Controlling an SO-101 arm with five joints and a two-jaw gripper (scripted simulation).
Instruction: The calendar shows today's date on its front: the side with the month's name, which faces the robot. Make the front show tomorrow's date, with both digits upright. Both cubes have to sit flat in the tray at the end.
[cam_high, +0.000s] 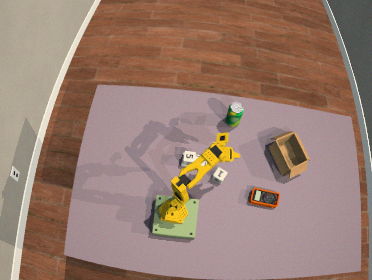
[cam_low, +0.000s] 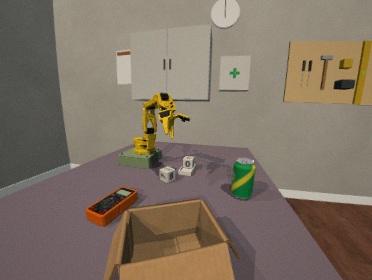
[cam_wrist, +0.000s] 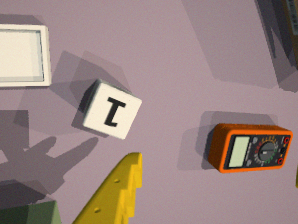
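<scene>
One white cube (cam_high: 189, 156) (cam_low: 188, 161) sits in the white tray (cam_low: 186, 172) (cam_wrist: 48, 62). Its top reads 5 in the top view, and a side away from the robot shows 0 in the exterior view. The arm partly covers the tray in the top view; the wrist view shows only its empty end. The other cube (cam_high: 219, 174) (cam_low: 167, 174) (cam_wrist: 112, 109) lies on the table outside the tray, with a 1 on top. My gripper (cam_high: 231, 146) (cam_low: 180, 128) is open and empty, high above the table and past the loose cube. The calendar's front is visible.
An orange multimeter (cam_high: 264, 198) (cam_low: 112, 205) (cam_wrist: 252, 149) lies to the loose cube's right in the top view. An open cardboard box (cam_high: 288, 154) (cam_low: 175, 235) stands beyond it. A green can (cam_high: 234, 114) (cam_low: 243, 179) stands at the back in the top view.
</scene>
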